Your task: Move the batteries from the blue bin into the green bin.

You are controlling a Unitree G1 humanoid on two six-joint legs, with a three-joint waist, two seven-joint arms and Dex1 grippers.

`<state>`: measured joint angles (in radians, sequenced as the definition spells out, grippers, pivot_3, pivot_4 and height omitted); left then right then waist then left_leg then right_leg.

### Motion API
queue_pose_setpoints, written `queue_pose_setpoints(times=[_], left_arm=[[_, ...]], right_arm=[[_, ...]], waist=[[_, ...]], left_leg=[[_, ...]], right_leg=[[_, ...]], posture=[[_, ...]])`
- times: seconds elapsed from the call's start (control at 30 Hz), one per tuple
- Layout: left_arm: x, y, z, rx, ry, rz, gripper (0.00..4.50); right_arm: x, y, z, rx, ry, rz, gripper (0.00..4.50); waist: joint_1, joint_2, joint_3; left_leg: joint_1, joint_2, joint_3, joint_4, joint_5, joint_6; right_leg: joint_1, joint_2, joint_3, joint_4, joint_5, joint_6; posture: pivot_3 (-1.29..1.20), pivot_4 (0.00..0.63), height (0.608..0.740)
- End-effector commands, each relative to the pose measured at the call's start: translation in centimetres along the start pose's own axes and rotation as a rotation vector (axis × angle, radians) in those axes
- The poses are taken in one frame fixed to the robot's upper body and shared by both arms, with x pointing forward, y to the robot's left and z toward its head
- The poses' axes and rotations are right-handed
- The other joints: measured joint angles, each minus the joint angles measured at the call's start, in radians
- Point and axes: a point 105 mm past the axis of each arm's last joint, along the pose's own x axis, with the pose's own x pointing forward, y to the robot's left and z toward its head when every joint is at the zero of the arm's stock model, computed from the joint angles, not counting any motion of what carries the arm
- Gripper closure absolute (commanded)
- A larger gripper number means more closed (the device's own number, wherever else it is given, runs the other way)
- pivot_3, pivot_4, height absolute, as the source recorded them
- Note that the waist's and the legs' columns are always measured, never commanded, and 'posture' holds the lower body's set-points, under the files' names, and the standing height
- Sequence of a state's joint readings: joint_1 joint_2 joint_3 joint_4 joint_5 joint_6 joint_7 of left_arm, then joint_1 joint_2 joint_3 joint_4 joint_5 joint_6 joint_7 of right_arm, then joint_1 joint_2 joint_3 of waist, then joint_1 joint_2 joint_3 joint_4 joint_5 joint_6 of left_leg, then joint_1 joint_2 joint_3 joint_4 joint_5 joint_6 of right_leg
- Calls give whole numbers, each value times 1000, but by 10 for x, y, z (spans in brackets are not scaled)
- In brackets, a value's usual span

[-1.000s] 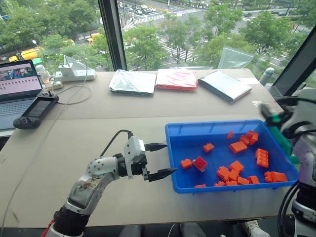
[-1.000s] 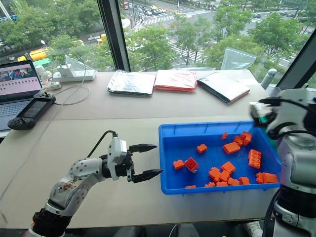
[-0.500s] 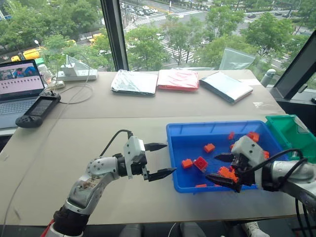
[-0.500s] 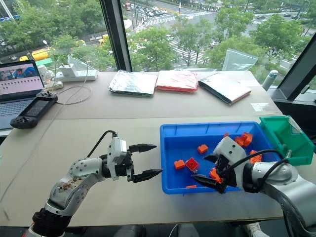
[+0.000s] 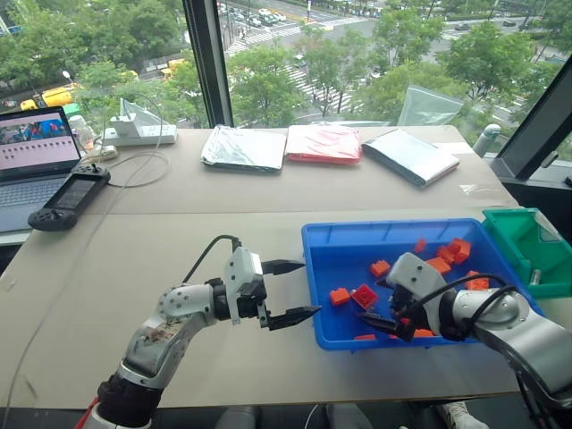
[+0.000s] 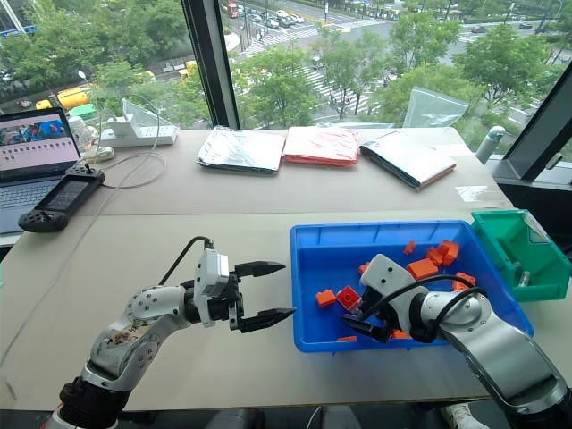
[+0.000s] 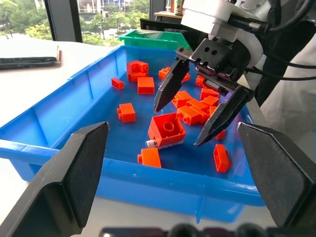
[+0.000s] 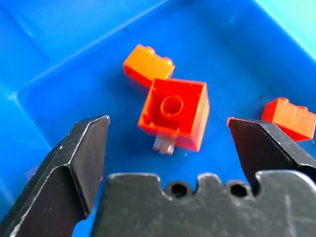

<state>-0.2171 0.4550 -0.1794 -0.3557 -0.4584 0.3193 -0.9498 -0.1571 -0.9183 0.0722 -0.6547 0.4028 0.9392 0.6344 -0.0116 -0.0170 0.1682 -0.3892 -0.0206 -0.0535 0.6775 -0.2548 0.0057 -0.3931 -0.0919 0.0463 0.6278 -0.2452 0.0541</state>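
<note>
- My right gripper (image 7: 196,118) hangs spread wide inside the blue bin (image 5: 322,268), tilted down, nothing between its black fingers (image 8: 81,153).
- Just ahead of it and between the two fingertips' lines lies a red hollow brick (image 8: 175,112), open side up, with a battery (image 8: 164,144) poking out from under its nearer edge.
- Both of the battery's ends show, one on each side of the brick, and part of its side along the brick's lower edge; only its middle is hidden.
- One orange brick (image 8: 147,64) touches the red one's far corner; another (image 8: 291,117) lies off beyond the other fingertip, apart.
- More orange bricks (image 5: 447,255) are scattered deeper in the bin, past my right wrist.
- My left gripper (image 5: 290,290) hovers over the table (image 5: 179,214) just outside the blue bin's wall, level, also wide open and empty, pointed at the right gripper.
- The green bin (image 6: 518,250) stands beside the blue bin's far end, beyond my right arm; a small silver-grey cylinder (image 6: 524,278) lies in it.
</note>
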Motion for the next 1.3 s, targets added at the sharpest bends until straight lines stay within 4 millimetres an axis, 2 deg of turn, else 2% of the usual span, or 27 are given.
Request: queue_pose_setpoints(times=[0.03, 0.4, 0.5, 0.73, 0.87, 0.97, 1.07, 1.17, 1.3], left_arm=[[0, -2, 9, 32, -40, -12, 0], [0, -2, 8, 37, -37, -10, 0], [0, -2, 8, 38, -36, -10, 0], [0, -1, 7, 39, -31, -7, 0], [0, -1, 7, 38, -29, -6, 0], [0, -1, 6, 38, -28, -6, 0], [0, -1, 6, 37, -26, -6, 0], [0, -2, 6, 36, -25, -7, 0], [-1, -2, 5, 34, -23, -8, 0]], right_arm=[[2, -6, 5, -6, -3, -45, 46], [7, -8, 0, 35, 16, -63, 46], [8, -9, 1, 38, 13, -69, 769], [9, -14, 0, 49, 12, -96, 3075], [6, -18, 2, 47, 7, -114, 3071], [0, -28, 4, 52, -6, -154, 3072], [-18, -59, 6, 71, -27, -284, 3072], [-37, -90, 0, 86, -13, -438, 3072], [-58, -117, -10, 97, 15, -602, 3072]], waist=[[0, 0, 0], [0, 0, 0], [0, 0, 0], [0, 0, 0], [0, 0, 0], [0, 0, 0], [0, 0, 0], [1, 0, 0], [0, 0, 0]], left_leg=[[0, 0, 0, 0, 0, 0], [0, 0, 0, 0, 0, 0], [0, 0, 0, 0, 0, 0], [0, 0, 0, 0, 0, 0], [0, 0, 0, 0, 0, 0], [0, -1, 0, 0, 0, 0], [0, -1, 0, 0, 0, 0], [0, -1, 0, 0, 0, 0], [0, -1, 1, 0, 0, 0]], right_leg=[[0, 0, 0, 0, 0, 0], [0, 0, 0, 0, 0, 0], [0, 0, 0, 0, 0, 0], [0, 0, 0, 0, 0, 0], [0, 0, 0, 0, 0, 0], [0, 0, 0, 0, 0, 0], [0, 0, 0, 0, 0, 0], [0, 0, 0, 1, 0, 0], [0, 0, 0, 1, 0, 0]], posture=[[0, 150, 740], [0, 150, 740], [0, 150, 740], [0, 150, 740], [0, 150, 740], [0, 150, 740], [0, 150, 740], [0, 150, 740], [0, 150, 740]])
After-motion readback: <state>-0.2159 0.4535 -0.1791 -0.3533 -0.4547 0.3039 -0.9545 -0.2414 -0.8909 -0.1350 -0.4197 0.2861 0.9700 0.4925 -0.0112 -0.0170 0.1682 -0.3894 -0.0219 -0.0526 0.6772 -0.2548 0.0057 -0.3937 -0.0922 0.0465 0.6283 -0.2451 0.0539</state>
